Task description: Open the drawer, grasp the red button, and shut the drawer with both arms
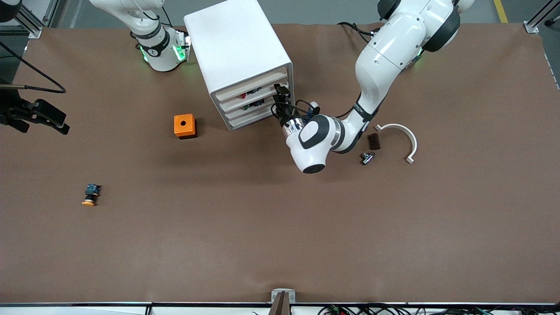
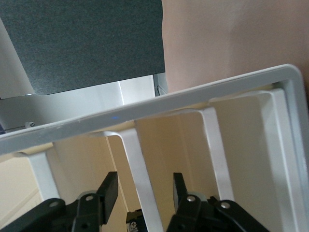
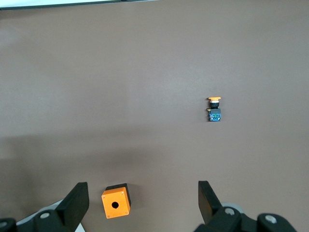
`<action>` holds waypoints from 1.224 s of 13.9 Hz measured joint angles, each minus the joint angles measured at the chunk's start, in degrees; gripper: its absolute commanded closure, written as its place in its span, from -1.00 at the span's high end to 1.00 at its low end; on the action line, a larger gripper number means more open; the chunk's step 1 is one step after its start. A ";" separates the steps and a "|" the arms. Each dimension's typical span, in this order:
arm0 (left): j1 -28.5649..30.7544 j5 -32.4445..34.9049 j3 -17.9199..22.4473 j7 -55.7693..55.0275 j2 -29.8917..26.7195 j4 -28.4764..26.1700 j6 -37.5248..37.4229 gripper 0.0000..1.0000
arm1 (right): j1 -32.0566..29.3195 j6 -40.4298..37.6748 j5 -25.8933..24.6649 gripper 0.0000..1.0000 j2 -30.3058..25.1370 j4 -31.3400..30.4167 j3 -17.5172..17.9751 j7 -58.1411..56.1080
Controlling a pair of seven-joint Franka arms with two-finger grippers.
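Note:
The white cabinet (image 1: 238, 52) stands near the robots' bases with its four drawers facing the front camera. The second highest drawer (image 1: 250, 100) looks pushed in. My left gripper (image 1: 280, 97) is at that drawer's front, at the corner toward the left arm's end. In the left wrist view it (image 2: 144, 193) is open, its fingers (image 2: 108, 191) on either side of a white drawer lip (image 2: 140, 164) without touching it. Small coloured parts show in the drawer gaps; I cannot pick out the red button. My right gripper (image 3: 142, 192) is open and empty, high over the table, at the left edge of the front view.
An orange box with a hole (image 1: 184, 126) sits beside the cabinet toward the right arm's end, also in the right wrist view (image 3: 116, 203). A yellow-orange capped button (image 1: 90, 195) lies nearer the front camera. A white curved clip (image 1: 402, 135), a brown block (image 1: 373, 141) and a metal part (image 1: 366, 158) lie by the left arm.

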 measured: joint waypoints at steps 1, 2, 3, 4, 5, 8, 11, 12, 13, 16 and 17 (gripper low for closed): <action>-0.31 -0.14 0.00 -0.04 0.06 0.00 0.00 -0.31 | 0.00 0.00 0.00 1.00 0.00 0.00 0.00 0.00; -0.53 -0.22 -0.01 -0.15 0.08 0.00 -0.01 -0.40 | 0.00 -0.01 0.00 1.00 0.00 0.00 0.00 0.00; -0.65 -0.24 -0.04 -0.30 0.11 -0.01 -0.09 -0.49 | 0.00 -0.04 0.00 1.00 0.00 0.00 0.00 0.00; -0.69 -0.24 -0.05 -0.33 0.13 -0.05 -0.29 -0.62 | 0.00 -0.10 0.00 1.00 0.00 0.00 0.00 0.00; -0.70 -0.24 -0.05 -0.37 0.17 -0.13 -0.54 -0.67 | 0.00 -0.14 0.00 1.00 0.00 0.00 0.00 0.00; -0.82 -0.26 -0.05 -0.48 0.39 -0.25 -1.03 -0.77 | 0.00 -0.16 0.00 1.00 0.00 0.00 0.00 0.02; -0.82 -0.39 -0.05 -2.17 0.54 -0.26 -1.03 -0.77 | 0.00 -0.30 -0.23 1.00 0.00 0.00 -0.05 0.01; -0.81 -0.40 -0.04 -2.29 0.54 -0.26 -1.03 -0.77 | 0.00 -0.42 -0.34 1.00 0.01 0.00 -0.09 0.01; -0.81 -0.41 -0.04 -2.31 0.54 -0.26 -1.03 -0.76 | 0.00 -0.51 -0.43 1.00 0.04 0.00 -0.10 0.01; -0.75 -0.98 0.33 -2.31 0.56 -0.28 -1.03 -0.74 | 0.01 -0.80 -0.47 1.00 0.21 -0.01 -0.06 0.45; -0.57 -1.48 0.76 -2.31 0.56 -0.28 -1.06 -0.71 | 0.08 -1.16 -0.44 1.00 0.25 -0.01 -0.02 1.81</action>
